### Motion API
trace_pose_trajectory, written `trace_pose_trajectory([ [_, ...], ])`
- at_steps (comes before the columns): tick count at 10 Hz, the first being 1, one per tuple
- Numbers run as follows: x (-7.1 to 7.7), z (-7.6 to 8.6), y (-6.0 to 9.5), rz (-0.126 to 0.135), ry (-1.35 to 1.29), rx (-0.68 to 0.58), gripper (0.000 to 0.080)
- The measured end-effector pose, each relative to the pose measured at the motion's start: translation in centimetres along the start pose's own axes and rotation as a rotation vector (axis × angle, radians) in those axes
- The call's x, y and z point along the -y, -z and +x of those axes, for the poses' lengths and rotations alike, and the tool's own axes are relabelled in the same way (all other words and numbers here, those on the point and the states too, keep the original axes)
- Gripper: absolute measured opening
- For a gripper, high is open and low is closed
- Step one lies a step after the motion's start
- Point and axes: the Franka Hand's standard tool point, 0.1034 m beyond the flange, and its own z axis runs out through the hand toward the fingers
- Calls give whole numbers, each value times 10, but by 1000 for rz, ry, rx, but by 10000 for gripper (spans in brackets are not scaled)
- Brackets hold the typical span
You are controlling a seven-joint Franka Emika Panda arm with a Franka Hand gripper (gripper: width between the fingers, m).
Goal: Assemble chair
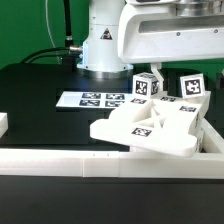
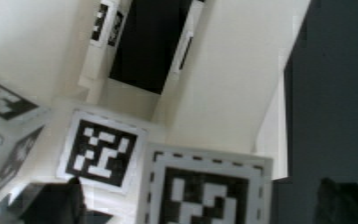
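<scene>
The chair parts sit grouped on the black table at the exterior view's right. A flat white slab point(image 1: 150, 125) with marker tags lies tilted against the front wall. Behind it stand two square-ended posts point(image 1: 145, 86) point(image 1: 190, 86), each with a tag. The arm's white hand point(image 1: 165, 40) hangs just above them. In the wrist view my gripper point(image 2: 197, 205) is open. Its dark fingers point(image 2: 51, 205) stand either side of a white tagged part point(image 2: 211, 190), with a gap showing on one side. A frame-like white part point(image 2: 220, 60) with a dark opening lies beyond.
The marker board point(image 1: 98, 100) lies flat on the table at the exterior view's left of the parts. A long low white border wall point(image 1: 70, 160) runs along the front. The robot's base point(image 1: 100, 40) stands at the back.
</scene>
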Motion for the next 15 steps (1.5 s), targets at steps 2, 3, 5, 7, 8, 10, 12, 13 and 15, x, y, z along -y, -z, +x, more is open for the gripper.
trace_pose_trajectory([
  [2,4,8,12,8,-17,-54,649],
  [3,6,11,17,12,-15,-97,649],
  [5,12,13,29,21,-13,-197,649],
  [7,10,12,25,19,-16,-189,649],
  [8,9,12,24,19,-17,-189,649],
  [10,1,9,17,15,-28,-182,649],
  [12,2,8,14,14,-29,-180,649],
  [13,3,6,12,13,-28,-177,649],
  [15,4,6,11,12,-26,-176,528],
])
